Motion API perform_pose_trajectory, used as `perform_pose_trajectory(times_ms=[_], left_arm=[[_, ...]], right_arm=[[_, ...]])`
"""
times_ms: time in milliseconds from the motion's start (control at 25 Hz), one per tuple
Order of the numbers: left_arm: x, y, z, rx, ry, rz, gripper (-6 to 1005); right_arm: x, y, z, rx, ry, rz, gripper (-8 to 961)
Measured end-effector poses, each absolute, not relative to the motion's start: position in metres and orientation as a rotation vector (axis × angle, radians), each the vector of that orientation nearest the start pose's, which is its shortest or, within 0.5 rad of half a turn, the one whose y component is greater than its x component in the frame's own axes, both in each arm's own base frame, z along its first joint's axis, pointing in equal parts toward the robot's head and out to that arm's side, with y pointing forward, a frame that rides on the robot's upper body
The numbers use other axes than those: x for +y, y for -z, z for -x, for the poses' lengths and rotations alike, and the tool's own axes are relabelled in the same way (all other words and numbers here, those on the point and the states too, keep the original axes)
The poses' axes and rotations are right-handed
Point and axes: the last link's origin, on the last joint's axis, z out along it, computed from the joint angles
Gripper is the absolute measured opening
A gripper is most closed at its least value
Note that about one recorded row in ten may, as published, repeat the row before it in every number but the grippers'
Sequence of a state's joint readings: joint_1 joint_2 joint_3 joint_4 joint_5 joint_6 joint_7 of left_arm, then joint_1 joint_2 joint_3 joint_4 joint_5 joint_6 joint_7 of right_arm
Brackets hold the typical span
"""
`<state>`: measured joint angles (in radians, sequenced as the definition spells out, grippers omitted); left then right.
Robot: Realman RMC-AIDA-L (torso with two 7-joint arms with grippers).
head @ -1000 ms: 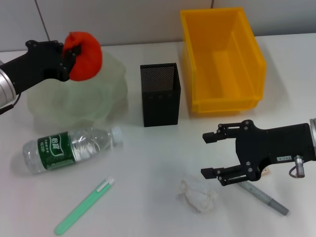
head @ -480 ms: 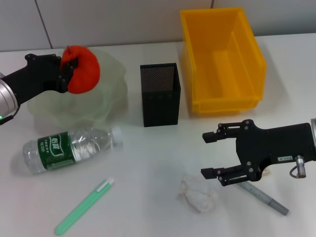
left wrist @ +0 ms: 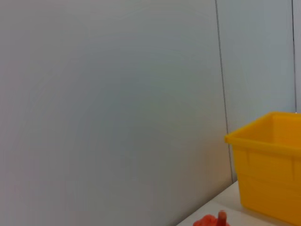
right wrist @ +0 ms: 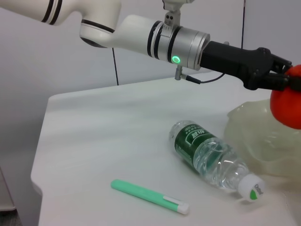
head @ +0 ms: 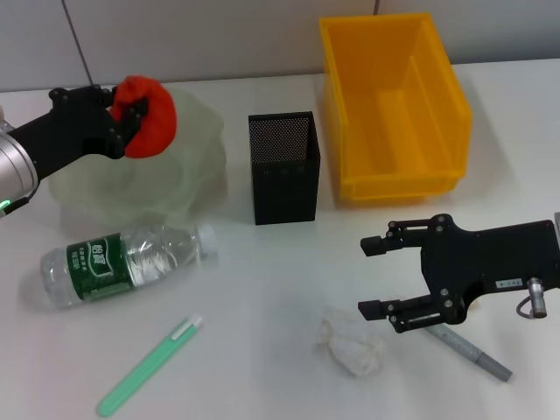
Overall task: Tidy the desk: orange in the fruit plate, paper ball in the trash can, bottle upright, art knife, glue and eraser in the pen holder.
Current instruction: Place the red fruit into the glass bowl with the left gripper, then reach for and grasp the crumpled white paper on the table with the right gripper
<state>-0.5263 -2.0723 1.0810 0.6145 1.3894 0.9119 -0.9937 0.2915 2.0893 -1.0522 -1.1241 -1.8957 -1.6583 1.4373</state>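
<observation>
White desk — bright round orange (head: 147, 115) clamped in left hand (head: 128, 114) over translucent greenish fruit plate (head: 166, 188) — right hand (head: 374, 276) apart.

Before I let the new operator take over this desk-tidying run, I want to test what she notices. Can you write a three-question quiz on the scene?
1. True or false: the bottle stands upright.
2. Which item is the left gripper holding? A) orange B) paper ball C) green art knife
3. Fill in: the right gripper hovers with open jaws just right of the ____.

Key
1. False: it lies on its side in front of the fruit plate.
2. A: the orange is held over the fruit plate.
3. Paper ball, which lies on the table, untouched; the yellow bin and black pen holder hold none of the items.
</observation>
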Motion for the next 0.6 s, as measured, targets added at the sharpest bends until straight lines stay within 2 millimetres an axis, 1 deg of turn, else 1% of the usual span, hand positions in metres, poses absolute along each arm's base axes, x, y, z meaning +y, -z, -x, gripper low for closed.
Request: perform_pose_trajectory(times_ms=[40, 200, 480, 600], left_arm=[[0.4019, 0.0031, 0.2553, -0.330, 0.531, 2.257, 199], [0.4032, 0.0049, 0.2551, -0.331, 0.523, 2.260, 395], [0.4048, 0.0029, 0.2578, -0.354, 0.519, 2.243, 627], [0.4042, 0.0029, 0.2572, -0.350, 0.523, 2.248, 693]], right_arm=[[0.2860, -0.0165, -0.2407, 0.258, -0.500, 2.914, 760], [0.2860, -0.0165, -0.2406, 0.258, -0.500, 2.914, 759], [0.2861, -0.0165, -0.2406, 0.257, -0.500, 2.914, 758], [0.2860, -0.0165, -0.2407, 0.255, -0.500, 2.914, 758]])
